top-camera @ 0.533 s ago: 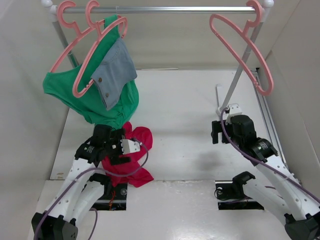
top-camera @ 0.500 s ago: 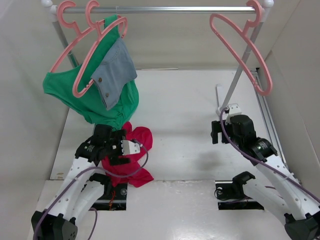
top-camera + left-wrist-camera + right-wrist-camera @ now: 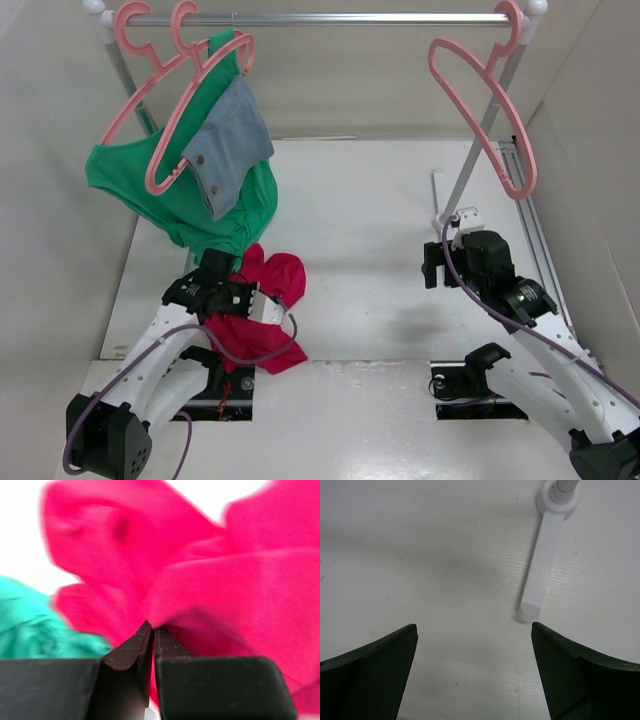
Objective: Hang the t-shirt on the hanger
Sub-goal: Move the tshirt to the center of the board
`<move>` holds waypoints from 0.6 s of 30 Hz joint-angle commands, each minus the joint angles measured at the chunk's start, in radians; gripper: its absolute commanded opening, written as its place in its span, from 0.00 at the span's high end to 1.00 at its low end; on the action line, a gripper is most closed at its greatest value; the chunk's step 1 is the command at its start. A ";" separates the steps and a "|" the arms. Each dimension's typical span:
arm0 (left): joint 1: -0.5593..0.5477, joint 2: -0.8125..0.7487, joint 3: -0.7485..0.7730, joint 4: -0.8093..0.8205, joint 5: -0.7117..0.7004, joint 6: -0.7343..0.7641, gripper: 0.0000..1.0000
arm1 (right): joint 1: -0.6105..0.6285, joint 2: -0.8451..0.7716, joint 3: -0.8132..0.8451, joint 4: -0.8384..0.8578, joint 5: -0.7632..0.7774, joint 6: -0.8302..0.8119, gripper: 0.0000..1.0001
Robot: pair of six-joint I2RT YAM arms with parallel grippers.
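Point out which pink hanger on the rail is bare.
The hanger at the rail's right end; the two on the left carry the green garment and denim piece.

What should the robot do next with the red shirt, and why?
Probably lift it. The left gripper is shut on a fold of the t-shirt, which mostly lies crumpled on the table, while the empty hanger hangs up on the rail at the right.

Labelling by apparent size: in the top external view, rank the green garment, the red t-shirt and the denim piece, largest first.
1. green garment, clearly largest.
2-3. red t-shirt and denim piece look alike; the shirt is crumpled and partly under the left arm, so unranked.
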 commanded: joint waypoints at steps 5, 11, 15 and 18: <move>-0.084 0.075 0.128 0.753 0.095 -0.547 1.00 | -0.005 0.027 0.050 0.048 -0.009 -0.031 0.00; -0.254 0.271 0.339 1.091 0.041 -0.765 1.00 | -0.005 0.104 0.136 0.048 -0.052 -0.068 0.00; -0.296 0.348 0.452 1.092 0.018 -0.810 1.00 | 0.024 0.127 0.149 0.048 -0.052 -0.079 0.00; -0.296 0.370 0.468 1.066 0.052 -0.782 0.36 | 0.034 0.127 0.149 0.048 -0.061 -0.079 0.00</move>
